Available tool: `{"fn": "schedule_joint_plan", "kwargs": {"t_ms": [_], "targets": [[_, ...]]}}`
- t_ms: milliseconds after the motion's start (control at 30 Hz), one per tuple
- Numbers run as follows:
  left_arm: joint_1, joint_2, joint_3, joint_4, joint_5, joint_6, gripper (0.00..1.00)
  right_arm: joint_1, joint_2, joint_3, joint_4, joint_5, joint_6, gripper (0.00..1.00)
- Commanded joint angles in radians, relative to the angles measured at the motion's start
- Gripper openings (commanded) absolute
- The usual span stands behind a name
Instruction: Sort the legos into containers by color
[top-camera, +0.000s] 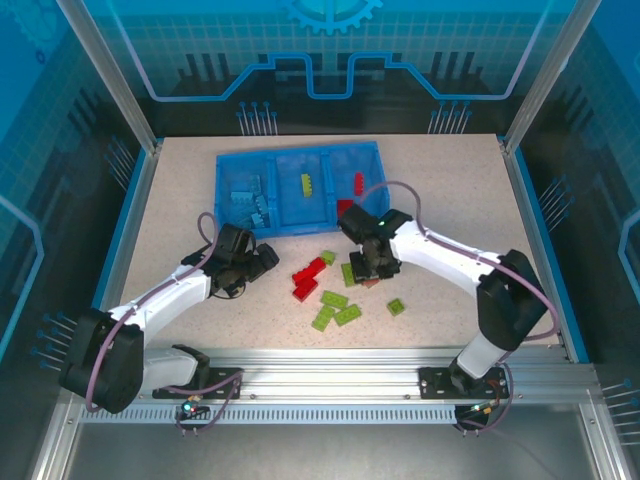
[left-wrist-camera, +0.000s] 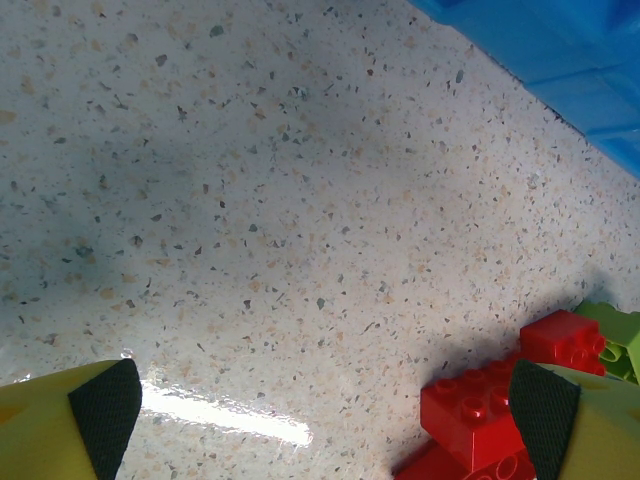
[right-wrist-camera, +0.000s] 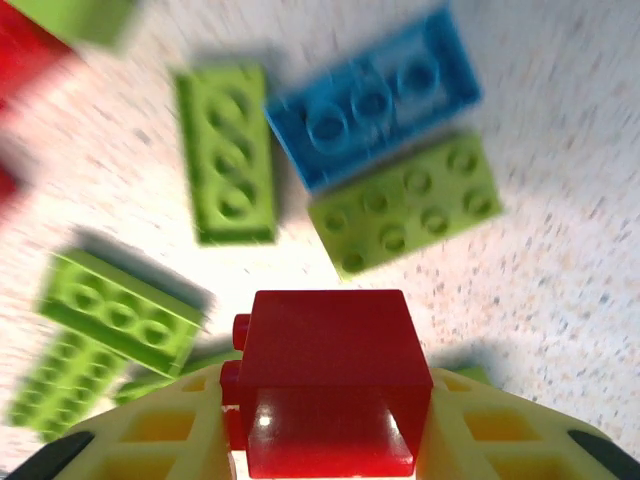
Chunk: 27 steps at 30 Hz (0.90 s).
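Three compartments of the blue tray (top-camera: 305, 215) sit at the far side of the bench (top-camera: 450, 200) and already run by color: light-blue bricks (top-camera: 247, 205) left, a lime brick (top-camera: 307, 185) middle, red ones (top-camera: 358, 182) right. That split says where each pick goes.

Loose legos (top-camera: 335, 305) lie on the bench between the arms, just near of the tray, mostly lime with a few red bricks (top-camera: 310, 275).

The right claw (top-camera: 372, 265) hangs low over the pile's right end. Its wrist view shows a red brick (right-wrist-camera: 330, 380) sitting between the yellow fingers (right-wrist-camera: 480, 420), both sides pressed to it, so I read it as clamped on that brick. Brick is sharp and the background smeared, which fits a held piece. Likely next stop: the right compartment.

The left claw (top-camera: 255, 262) rests low at the pile's left end, jaws wide, holding nothing. Its black pads (left-wrist-camera: 105, 410) straddle bare bench, with red bricks just beside the right pad; looks staged for a red pick.

View differences: overhead gives tray contents and both arms but hides the right claw's grip. The right wrist shows that grip, plus a blue brick (right-wrist-camera: 375, 100) touching a lime brick (right-wrist-camera: 405, 205), which I can't make out from above. The left wrist catches a tray corner (left-wrist-camera: 560, 50).
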Motion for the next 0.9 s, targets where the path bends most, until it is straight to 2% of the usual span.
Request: {"fn": "schedule_joint_plan", "kwargs": {"t_ms": [0,67,233,433,667,700,800,867], "targets": [[-0.007,-0.023,-0.017,0.003,-0.007,-0.014,0.99,-0.081,-0.051,0.054,0.071,-0.041,-0.071,0.37],[-0.007,-0.022,-0.021,0.005,-0.001,-0.017,0.99,-0.148,-0.045,0.068,0.138,-0.085,-0.089,0.37],[-0.017,-0.021,-0.031,0.020,0.013,-0.026,0.99,-0.260,0.068,0.193,0.236,-0.095,-0.152,0.37],[-0.042,-0.006,-0.035,0.030,0.015,-0.041,0.99,-0.295,0.298,0.440,0.201,-0.086,-0.197,0.37],[-0.056,0.009,-0.029,0.030,0.012,-0.039,0.99,-0.321,0.454,0.572,0.184,-0.061,-0.176,0.40],[-0.056,0.010,-0.028,0.028,0.010,-0.038,0.99,-0.321,0.465,0.582,0.185,-0.058,-0.176,0.43],[-0.057,0.019,-0.024,0.031,0.010,-0.036,0.99,-0.321,0.487,0.608,0.182,-0.085,-0.190,0.60],[-0.058,0.026,-0.019,0.030,0.012,-0.035,0.99,-0.317,0.486,0.615,0.173,-0.097,-0.197,0.76]]}}
